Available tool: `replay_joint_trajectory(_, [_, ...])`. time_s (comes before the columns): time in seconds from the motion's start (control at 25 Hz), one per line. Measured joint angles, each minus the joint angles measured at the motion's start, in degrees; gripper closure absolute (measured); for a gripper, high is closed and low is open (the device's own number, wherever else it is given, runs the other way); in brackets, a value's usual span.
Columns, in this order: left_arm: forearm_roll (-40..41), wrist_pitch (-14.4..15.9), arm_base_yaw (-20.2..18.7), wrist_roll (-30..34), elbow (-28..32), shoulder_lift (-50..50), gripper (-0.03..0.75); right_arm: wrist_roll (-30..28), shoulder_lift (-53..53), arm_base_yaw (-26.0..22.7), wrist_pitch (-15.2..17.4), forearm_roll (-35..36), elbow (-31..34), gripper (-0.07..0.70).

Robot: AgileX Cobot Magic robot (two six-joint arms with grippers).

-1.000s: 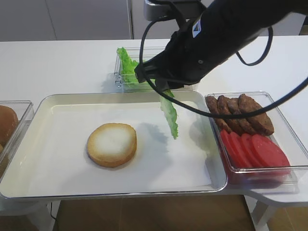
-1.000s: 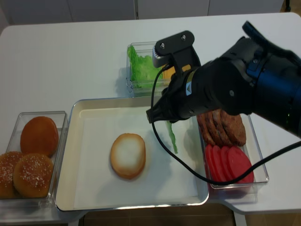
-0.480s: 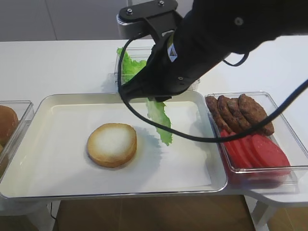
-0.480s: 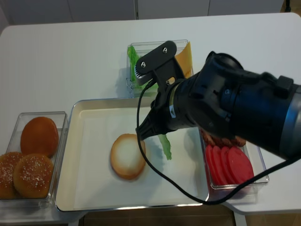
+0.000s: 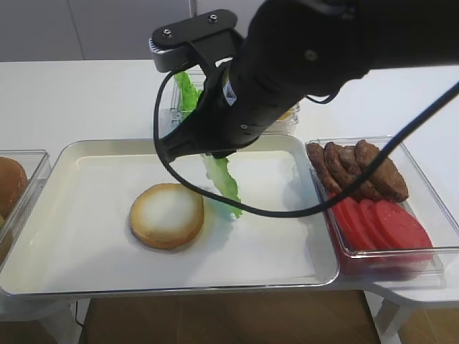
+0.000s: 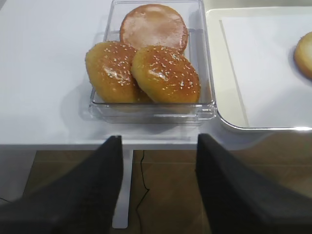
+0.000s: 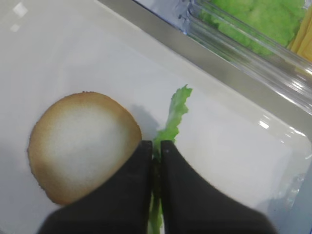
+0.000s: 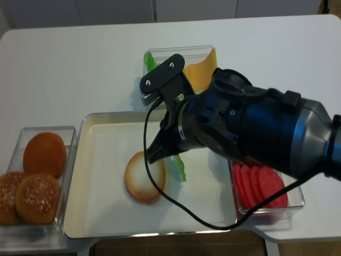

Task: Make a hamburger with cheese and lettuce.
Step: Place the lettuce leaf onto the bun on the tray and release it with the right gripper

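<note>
While the bun half is sitting cut face up on the tray, nothing is stacked on it yet, so I'm judging the build as barely started. I'll use that bun half as my landmark and go left to right.

Way off to its left, the box of whole buns is sitting outside the tray, and my left gripper is hanging just short of it with its fingers about half open, holding nothing and touching nothing.

Just right of the bun half, my right gripper is hovering with its two black fingers pinched tight on a lettuce leaf. It's dangling edge-on as a thin green strip, its lower tip near the bun half's right rim; I can't say for sure whether it's touching the tray paper or hanging just clear of it.

Behind the bun half and to its right, beyond the tray's far rim, the clear box with the rest of the greens is sitting there with the cheese still in it, untouched.

Further right, outside the tray, the patties and tomato slices are lying in their own container.

So by my guess the lettuce is getting close, while the cheese and a top bun are all still waiting.
</note>
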Motion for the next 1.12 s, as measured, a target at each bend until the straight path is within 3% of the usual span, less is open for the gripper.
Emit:
replay_joint_trajectory(0.92, [0.00,0.00,0.00,0.00,0.00,0.00,0.353,1.24,3.63,2.30,-4.93,1.26,-0.59,0.601])
replay_joint_trajectory(1.12, [0.00,0.00,0.00,0.00,0.00,0.00,0.353,1.38,3.73,2.30,-7.57,1.84,-0.59,0.601])
